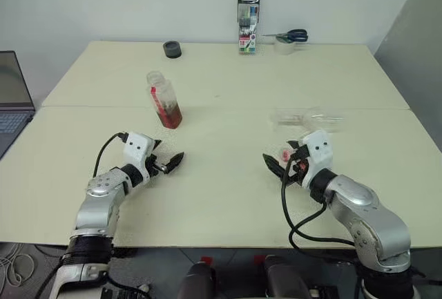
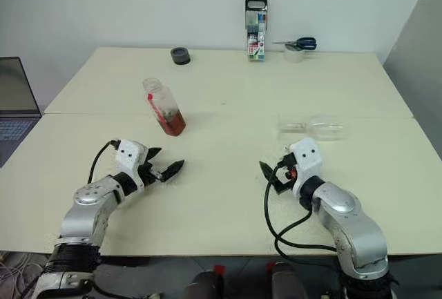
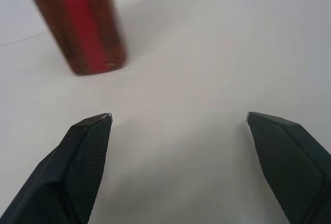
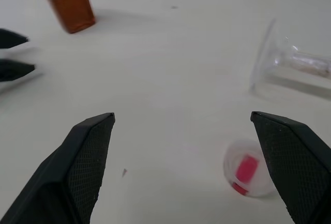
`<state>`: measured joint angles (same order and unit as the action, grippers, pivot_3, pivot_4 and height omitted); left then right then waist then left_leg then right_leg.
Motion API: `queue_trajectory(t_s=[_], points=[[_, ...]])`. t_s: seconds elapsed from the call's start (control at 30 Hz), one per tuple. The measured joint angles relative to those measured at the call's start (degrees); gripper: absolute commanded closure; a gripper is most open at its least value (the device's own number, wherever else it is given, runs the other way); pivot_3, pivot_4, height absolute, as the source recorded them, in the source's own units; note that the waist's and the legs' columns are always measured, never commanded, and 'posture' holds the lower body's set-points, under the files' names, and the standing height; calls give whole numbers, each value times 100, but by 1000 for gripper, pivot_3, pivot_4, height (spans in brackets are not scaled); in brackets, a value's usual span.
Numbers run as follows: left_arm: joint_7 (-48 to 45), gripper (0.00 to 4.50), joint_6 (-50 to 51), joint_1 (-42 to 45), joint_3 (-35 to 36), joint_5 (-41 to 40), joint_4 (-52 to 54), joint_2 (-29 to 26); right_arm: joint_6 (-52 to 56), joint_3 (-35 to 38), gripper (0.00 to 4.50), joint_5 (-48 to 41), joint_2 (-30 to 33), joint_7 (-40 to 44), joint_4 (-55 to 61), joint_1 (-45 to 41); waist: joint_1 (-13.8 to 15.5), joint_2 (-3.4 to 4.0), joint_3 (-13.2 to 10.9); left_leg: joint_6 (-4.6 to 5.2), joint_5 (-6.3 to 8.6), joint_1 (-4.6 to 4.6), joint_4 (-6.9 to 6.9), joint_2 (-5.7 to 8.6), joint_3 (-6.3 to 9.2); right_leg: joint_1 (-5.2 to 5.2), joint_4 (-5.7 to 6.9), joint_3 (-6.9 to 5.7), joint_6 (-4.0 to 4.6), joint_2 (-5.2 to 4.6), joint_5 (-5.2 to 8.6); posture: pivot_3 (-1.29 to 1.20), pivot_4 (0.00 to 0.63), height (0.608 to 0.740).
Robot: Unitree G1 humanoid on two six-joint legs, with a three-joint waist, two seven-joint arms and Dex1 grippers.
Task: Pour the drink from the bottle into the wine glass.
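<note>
On the cream table (image 1: 221,195) the wine glass (image 1: 307,117) lies sideways, foot leftward, bottle (image 1: 164,100) upright; both jaws apart, empty

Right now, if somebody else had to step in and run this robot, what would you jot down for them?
Left gripper: open, empty, near the bottle.
Right gripper: open, empty.
Bottle: upright, cap off, drink inside.
Cap: on the table by the right gripper.
Wine glass: lying on its side, looks empty.
Done: bottle opened.
Left: stand the glass up, pour.
</note>
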<state>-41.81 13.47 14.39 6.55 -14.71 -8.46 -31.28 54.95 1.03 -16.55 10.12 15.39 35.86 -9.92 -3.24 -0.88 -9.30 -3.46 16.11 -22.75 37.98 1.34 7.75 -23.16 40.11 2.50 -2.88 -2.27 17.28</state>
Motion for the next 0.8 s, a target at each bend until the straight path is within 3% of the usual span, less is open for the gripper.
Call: queue_trajectory(t_s=[0.13, 0.23, 0.47, 0.8], points=[[-816, 37, 286, 46, -349, -306, 621, -206, 288, 980, 0, -498, -1402, -820, -597, -573, -1, 3, 0, -1, -1, 8, -2, 1, -7, 1, 4, 3, 9, 7, -5, 0, 150, 740], [-1161, 37, 409, 305, -509, -363, 773, -264, 221, 1800, 0, -848, -1925, -1484, -1109, -1174, 7, 8, 1, -4, -2, 11, -4, 1, -6, 2, 3, -2, 12, 10, -7, 0, 150, 740], [-1876, 37, 451, 571, -777, -448, 879, -466, -136, 3177, 0, -2325, -1891, -2567, -2179, -1809, -42, 18, -1, -12, -6, 10, -17, 0, -20, -3, 3, 3, 13, 9, -7, 0, 150, 740], [-2050, 37, 478, 872, -840, -496, 831, -465, -790, 3179, 0, -3579, -1801, -3297, -3403, -2439, -179, 30, -5, 1, 0, 18, -12, 0, -32, -3, 25, 6, 13, 13, -7, 0, 150, 740]])
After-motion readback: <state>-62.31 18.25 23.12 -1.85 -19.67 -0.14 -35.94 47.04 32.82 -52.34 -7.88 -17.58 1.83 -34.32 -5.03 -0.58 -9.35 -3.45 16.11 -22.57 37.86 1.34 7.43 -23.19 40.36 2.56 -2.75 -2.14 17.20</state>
